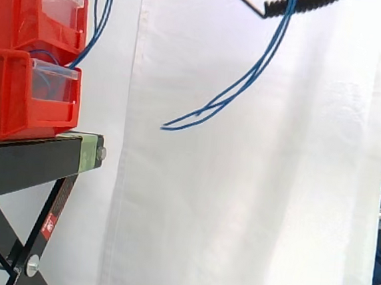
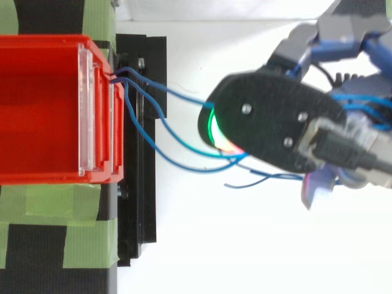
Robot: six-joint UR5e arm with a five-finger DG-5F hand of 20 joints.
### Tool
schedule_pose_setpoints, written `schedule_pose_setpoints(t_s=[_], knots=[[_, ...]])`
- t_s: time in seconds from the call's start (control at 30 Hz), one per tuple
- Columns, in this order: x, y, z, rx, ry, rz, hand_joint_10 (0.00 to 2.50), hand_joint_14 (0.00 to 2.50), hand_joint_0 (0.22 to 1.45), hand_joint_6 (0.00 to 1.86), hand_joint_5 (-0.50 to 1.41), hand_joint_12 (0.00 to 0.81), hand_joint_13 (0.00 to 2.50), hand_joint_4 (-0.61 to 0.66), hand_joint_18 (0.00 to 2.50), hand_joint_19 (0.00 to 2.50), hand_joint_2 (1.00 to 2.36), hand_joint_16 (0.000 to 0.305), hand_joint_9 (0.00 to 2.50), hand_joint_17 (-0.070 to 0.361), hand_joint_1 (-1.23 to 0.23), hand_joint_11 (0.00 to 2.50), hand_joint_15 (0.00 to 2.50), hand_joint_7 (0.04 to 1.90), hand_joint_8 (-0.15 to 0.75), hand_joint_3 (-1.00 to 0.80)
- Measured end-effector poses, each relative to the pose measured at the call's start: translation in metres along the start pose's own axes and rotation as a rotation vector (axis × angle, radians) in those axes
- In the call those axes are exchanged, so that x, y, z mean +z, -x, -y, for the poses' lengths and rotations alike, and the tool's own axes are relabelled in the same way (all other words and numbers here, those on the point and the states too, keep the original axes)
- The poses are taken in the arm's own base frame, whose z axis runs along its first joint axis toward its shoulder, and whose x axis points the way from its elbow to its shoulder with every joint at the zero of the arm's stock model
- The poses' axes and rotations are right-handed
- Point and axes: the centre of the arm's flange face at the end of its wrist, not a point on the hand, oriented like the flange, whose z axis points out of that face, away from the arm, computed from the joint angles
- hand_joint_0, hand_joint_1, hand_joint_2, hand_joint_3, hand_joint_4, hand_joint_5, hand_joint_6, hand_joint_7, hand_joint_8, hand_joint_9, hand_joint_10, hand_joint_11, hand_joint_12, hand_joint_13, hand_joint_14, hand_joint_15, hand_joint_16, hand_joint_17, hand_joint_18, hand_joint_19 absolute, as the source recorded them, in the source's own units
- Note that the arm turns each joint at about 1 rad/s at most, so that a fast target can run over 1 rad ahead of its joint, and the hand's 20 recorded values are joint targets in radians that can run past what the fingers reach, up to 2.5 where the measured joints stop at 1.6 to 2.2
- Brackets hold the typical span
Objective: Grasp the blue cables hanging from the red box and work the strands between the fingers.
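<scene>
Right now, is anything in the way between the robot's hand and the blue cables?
No, nothing visible is in the way. The blue cables run from the red bin across open air and rise into the hand, which holds them. In the side view they hang in loose loops with the white curtain behind them.

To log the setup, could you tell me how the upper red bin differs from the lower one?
The upper red bin sits on the lower red bin, which stands on the black stand. The blue cables come out at the lower bin's top front edge, one looping behind its clear panel; the upper bin's panel shows none. Both are red with clear front panels.
</scene>
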Motion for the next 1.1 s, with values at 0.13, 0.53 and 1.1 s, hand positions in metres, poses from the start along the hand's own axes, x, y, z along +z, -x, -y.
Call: schedule_pose_setpoints(t_s=[0.13,0.53,1.1], knots=[[0.006,0.010,-0.027,-0.126,0.001,-0.011,2.50,2.50,1.12,1.49,-0.03,0.726,1.98,0.30,2.50,0.61,1.01,0.259,1.64,0.194,-0.61,2.50,1.78,0.98,0.507,0.36],[0.022,0.024,-0.080,-0.352,0.020,-0.056,2.50,2.50,1.12,1.49,-0.03,0.726,1.98,0.30,2.50,0.61,1.01,0.259,1.64,0.194,-0.61,2.50,1.78,0.98,0.507,0.37],[0.025,0.009,-0.112,-0.256,0.068,-0.059,2.50,2.50,1.12,1.49,-0.03,0.726,1.98,0.30,2.50,0.61,1.01,0.259,1.64,0.194,-0.62,2.50,1.78,0.97,0.507,0.37]])
